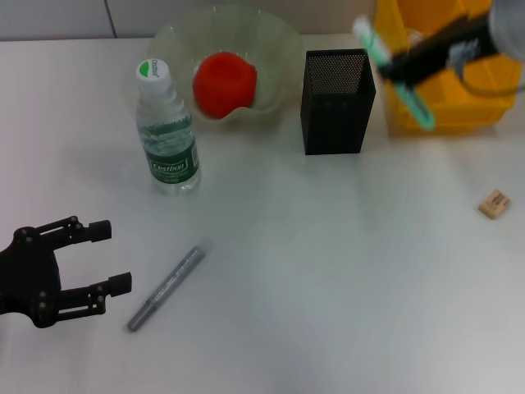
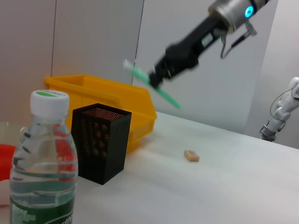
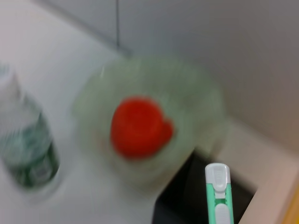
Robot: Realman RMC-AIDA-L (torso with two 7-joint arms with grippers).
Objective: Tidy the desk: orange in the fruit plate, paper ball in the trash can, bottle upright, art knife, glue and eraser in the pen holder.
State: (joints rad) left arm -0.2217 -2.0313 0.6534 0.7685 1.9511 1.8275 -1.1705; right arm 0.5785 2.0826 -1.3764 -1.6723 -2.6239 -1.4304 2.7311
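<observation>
My right gripper (image 1: 399,66) is shut on the green-and-white art knife (image 1: 414,97) and holds it in the air between the black mesh pen holder (image 1: 336,103) and the yellow trash can (image 1: 459,107). The left wrist view shows this too (image 2: 156,77). The orange (image 1: 223,84) lies in the pale-green fruit plate (image 1: 279,49). The bottle (image 1: 168,131) stands upright left of the plate. The tan eraser (image 1: 495,203) lies at the right edge. A slim grey pen-shaped stick (image 1: 166,288), perhaps the glue, lies at the front left. My left gripper (image 1: 105,258) is open beside it. The paper ball is partly in view in the trash can.
The right wrist view shows the knife's tip (image 3: 218,196) over the pen holder's rim (image 3: 187,200), with the orange (image 3: 138,126) and bottle (image 3: 28,149) beyond. A grey wall stands behind the desk.
</observation>
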